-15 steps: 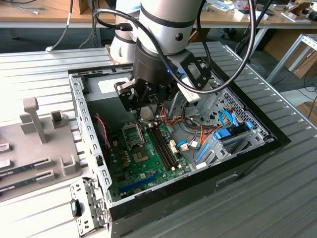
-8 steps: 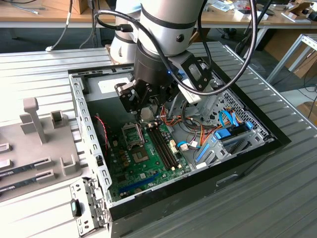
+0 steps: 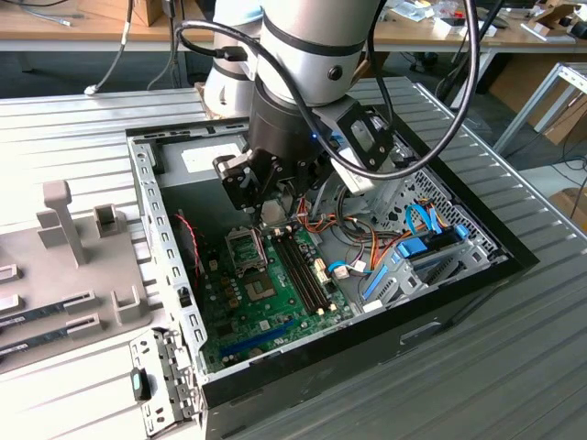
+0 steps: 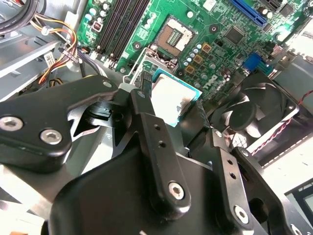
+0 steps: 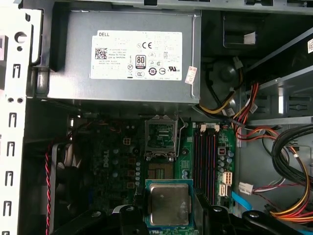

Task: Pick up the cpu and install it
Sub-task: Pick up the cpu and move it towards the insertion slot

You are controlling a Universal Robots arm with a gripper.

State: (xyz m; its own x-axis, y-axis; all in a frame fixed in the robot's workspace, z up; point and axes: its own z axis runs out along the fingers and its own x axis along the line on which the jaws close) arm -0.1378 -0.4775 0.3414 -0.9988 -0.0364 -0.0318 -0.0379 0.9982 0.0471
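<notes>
Black, matte metal fingers point(image 4: 156, 147), flat-sided and studded with round screw heads, belong to the pincer point(image 4: 172, 110). It is drawn narrow and clamps the cpu point(image 4: 168, 95) by two opposite edges. That cpu is a thin square with a dull silver lid and a slim green rim; in the first wrist view the cpu point(image 5: 168, 203) sits level between the fingertips. It hangs above the green motherboard point(image 3: 266, 316), not seated, near the open socket point(image 4: 173, 34), a square recess with a fine golden grid and a thin wire lever beside it.

Long dark memory slots point(image 4: 122, 24) run along one side of the socket. A round black fan point(image 4: 249, 112) lies on the other side, with a strip of board between them. A plain grey sheet-metal power supply point(image 5: 127, 54) closes the case beyond the socket.

In the exterior view the pincer point(image 3: 275, 206) reaches down inside the open computer case point(image 3: 367, 339). Its perforated steel wall stands at the exterior view's left, and bundled orange and blue cables point(image 3: 385, 246) crowd the exterior view's right. The case rests on a ribbed grey counter point(image 3: 477, 385).
</notes>
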